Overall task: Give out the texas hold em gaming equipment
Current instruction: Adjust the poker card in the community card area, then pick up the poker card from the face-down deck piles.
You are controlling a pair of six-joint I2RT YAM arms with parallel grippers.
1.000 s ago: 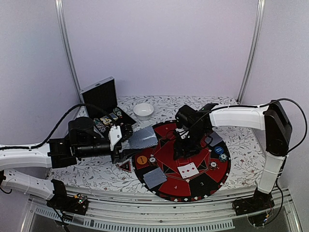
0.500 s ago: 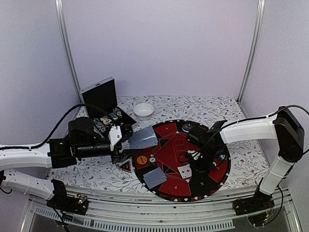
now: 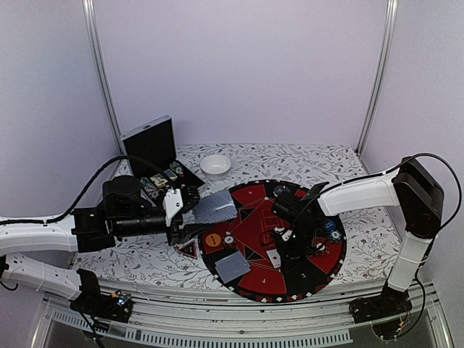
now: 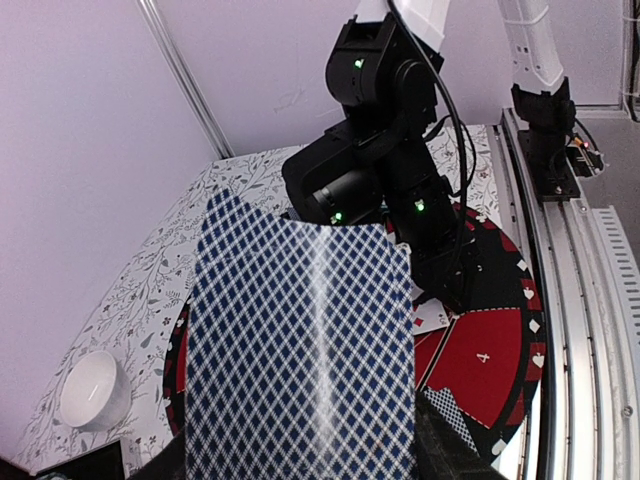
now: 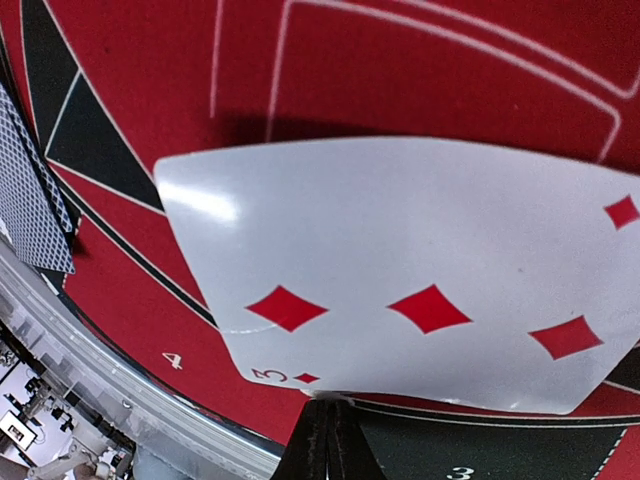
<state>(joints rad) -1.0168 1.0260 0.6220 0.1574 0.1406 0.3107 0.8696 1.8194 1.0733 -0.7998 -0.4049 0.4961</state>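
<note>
My left gripper (image 3: 183, 212) is shut on playing cards with blue-checked backs (image 3: 212, 208), held above the mat's left edge; they fill the left wrist view (image 4: 300, 340), with the gripper (image 4: 305, 468) at the bottom. My right gripper (image 3: 285, 251) is down on the mat. In the right wrist view its jaws (image 5: 329, 415) are closed just short of the near edge of a face-up three of diamonds (image 5: 420, 290). This card (image 3: 275, 256) shows partly under the arm. A face-down card (image 3: 232, 267), an orange button (image 3: 212, 239), a blue button (image 3: 330, 225) and chips (image 3: 229, 238) lie on the mat.
The round red-and-black mat (image 3: 250, 196) covers the table's middle. An open case (image 3: 154, 145) stands at the back left and a white bowl (image 3: 215, 165) behind the mat. More chips (image 3: 320, 248) sit near the right arm. The face-down card also shows in the right wrist view (image 5: 30, 190).
My right arm swung from the mat's centre down to the face-up card, then shifted slightly left over it. The left arm and its cards have not moved.
</note>
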